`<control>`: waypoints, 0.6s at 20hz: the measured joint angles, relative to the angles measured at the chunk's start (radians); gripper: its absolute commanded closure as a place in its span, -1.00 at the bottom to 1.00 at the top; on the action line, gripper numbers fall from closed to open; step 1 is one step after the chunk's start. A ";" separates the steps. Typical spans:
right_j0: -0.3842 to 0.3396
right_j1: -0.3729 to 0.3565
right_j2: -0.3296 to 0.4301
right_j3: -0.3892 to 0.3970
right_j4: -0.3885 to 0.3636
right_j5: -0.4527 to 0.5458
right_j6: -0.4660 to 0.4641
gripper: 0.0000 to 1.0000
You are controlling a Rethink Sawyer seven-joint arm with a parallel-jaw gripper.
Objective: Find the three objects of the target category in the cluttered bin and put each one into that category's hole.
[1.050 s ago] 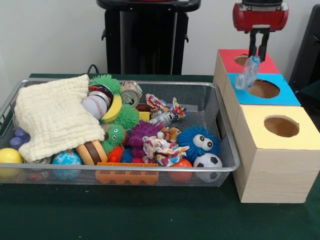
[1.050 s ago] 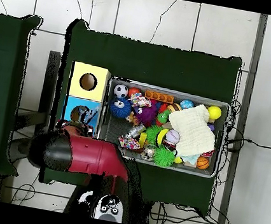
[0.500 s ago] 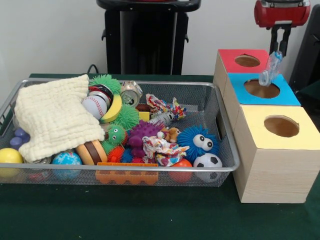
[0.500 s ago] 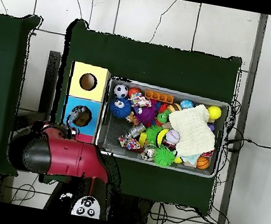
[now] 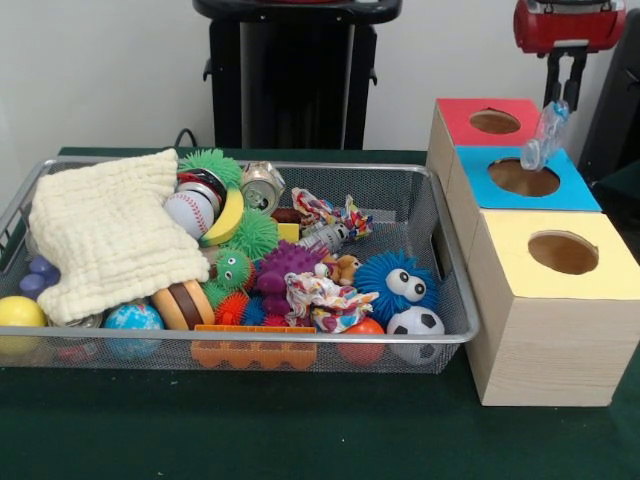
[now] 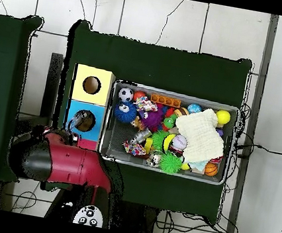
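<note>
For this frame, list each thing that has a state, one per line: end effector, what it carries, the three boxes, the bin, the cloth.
end effector: shut on the crumpled bottle, raised above the boxes
crumpled bottle: hanging over the blue box, not yet in
red box: hole open
blue box: hole open
yellow box: hole open
wire bin: full of toys
cream cloth: draped over toys

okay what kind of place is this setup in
Probably a robotics lab: a red robot arm holds a clear plastic bottle over colour-topped sorting boxes beside a mesh bin of toys.
</note>
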 measured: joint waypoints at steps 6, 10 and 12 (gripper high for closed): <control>0.007 0.000 -0.017 0.005 0.003 0.000 0.000 -1.00; 0.005 0.000 -0.017 0.009 0.008 0.000 0.000 -1.00; 0.005 0.000 -0.017 0.016 0.013 0.000 0.000 -1.00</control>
